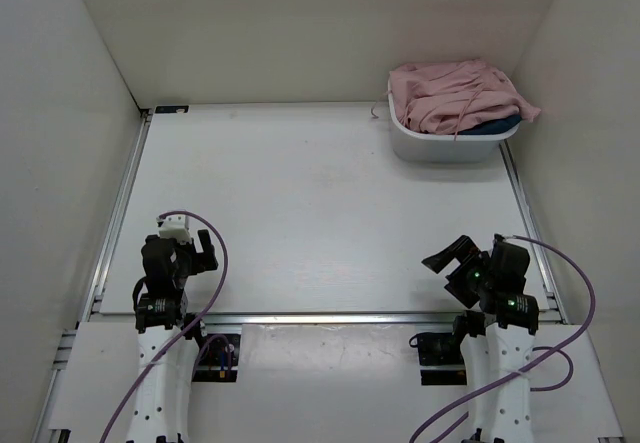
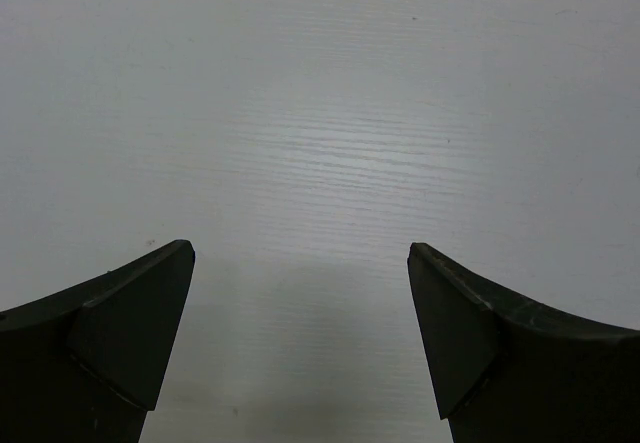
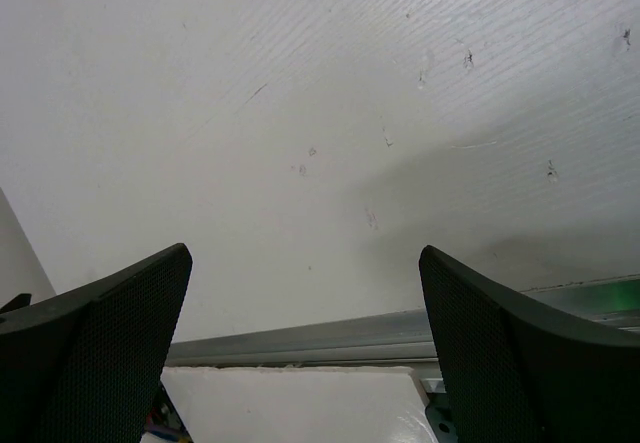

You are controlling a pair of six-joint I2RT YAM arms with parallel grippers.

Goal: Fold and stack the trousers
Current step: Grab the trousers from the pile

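Step in hand: retrieval, not yet begun. Trousers (image 1: 455, 95) lie heaped in a white tub (image 1: 440, 150) at the desk's (image 1: 300, 203) far right corner. Left jaws and right jaws stand spread and empty at the near edge, well apart from them. The next move likely calls for the right jaws to reach into the tub.

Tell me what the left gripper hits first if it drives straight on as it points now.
Probably the white table: the left gripper, open, has nothing else ahead in its wrist view. The trousers sit far right, off that line.
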